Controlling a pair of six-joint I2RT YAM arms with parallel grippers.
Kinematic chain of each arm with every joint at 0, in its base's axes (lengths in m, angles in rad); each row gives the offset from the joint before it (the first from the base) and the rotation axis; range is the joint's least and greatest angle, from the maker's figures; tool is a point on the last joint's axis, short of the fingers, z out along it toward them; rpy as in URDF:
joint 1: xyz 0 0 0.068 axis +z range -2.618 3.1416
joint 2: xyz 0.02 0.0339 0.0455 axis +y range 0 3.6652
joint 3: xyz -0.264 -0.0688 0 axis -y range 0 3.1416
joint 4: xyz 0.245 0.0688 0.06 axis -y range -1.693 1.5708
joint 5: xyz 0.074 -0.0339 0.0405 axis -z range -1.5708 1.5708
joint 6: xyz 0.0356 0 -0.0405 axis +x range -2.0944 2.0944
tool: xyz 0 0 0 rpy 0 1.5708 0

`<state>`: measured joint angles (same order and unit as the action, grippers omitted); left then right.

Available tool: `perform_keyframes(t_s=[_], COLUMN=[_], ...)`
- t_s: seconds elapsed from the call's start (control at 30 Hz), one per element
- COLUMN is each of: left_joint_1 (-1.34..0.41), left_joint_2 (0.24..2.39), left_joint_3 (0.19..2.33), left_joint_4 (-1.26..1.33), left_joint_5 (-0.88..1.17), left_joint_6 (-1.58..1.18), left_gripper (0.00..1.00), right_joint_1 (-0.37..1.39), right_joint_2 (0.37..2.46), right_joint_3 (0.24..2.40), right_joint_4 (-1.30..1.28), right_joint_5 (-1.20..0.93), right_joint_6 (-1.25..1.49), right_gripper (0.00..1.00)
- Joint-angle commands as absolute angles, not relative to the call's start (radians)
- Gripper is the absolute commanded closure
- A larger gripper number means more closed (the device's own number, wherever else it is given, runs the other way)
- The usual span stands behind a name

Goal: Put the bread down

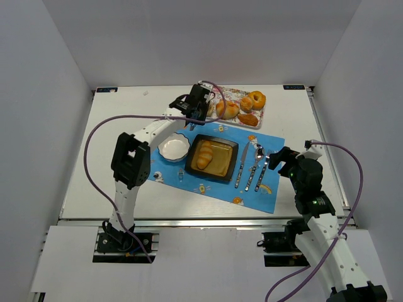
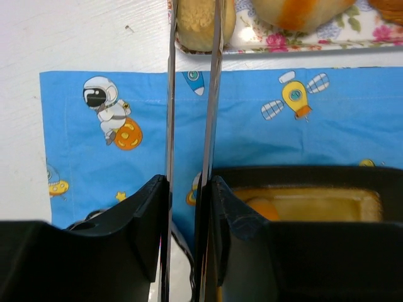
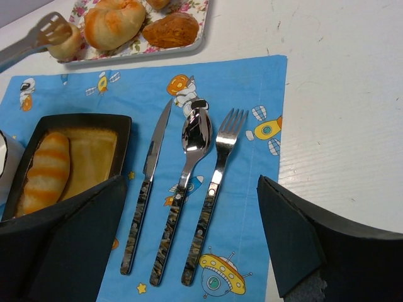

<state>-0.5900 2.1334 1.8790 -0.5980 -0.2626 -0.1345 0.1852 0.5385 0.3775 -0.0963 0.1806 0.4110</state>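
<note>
My left gripper (image 1: 200, 99) is shut on metal tongs (image 2: 192, 94). The tong tips sit on either side of a small pale bread roll (image 2: 195, 22) at the corner of the floral tray (image 1: 234, 124); the roll also shows in the right wrist view (image 3: 66, 45). Other breads (image 1: 256, 99) lie on the tray. A long striped bread (image 1: 204, 155) lies in the black dish (image 1: 225, 173) on the blue placemat (image 1: 252, 195). My right gripper (image 1: 283, 158) is open and empty, above the placemat's right part.
A white bowl (image 1: 174, 148) stands left of the black dish. A knife (image 3: 146, 189), a spoon (image 3: 189, 170) and a fork (image 3: 217, 176) lie side by side on the placemat, right of the dish. White walls close in the table.
</note>
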Motion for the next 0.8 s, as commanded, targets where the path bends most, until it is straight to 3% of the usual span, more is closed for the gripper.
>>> perform_keyframes(t_s=[0.0, 0.27, 0.47, 0.77], left_joint_1=[-0.583, -0.618, -0.878, -1.043], left_joint_2=[1.941, 1.752, 1.518, 1.347], left_joint_3=[1.841, 1.657, 1.363, 1.112], left_joint_4=[-0.557, -0.546, -0.534, -0.532], left_joint_5=[-0.235, -0.216, -0.402, -0.436], left_joint_6=[-0.15, -0.213, -0.349, -0.572], left_gripper=[0.62, 0.61, 0.61, 0.61], right_joint_1=[0.189, 0.187, 0.187, 0.187], right_joint_2=[0.529, 0.529, 0.529, 0.494], right_joint_3=[0.376, 0.376, 0.376, 0.371], right_joint_4=[-0.049, -0.046, -0.046, -0.044], right_joint_5=[0.187, 0.183, 0.179, 0.112], right_joint_6=[0.405, 0.406, 0.408, 0.42], right_gripper=[0.11, 0.11, 0.11, 0.11])
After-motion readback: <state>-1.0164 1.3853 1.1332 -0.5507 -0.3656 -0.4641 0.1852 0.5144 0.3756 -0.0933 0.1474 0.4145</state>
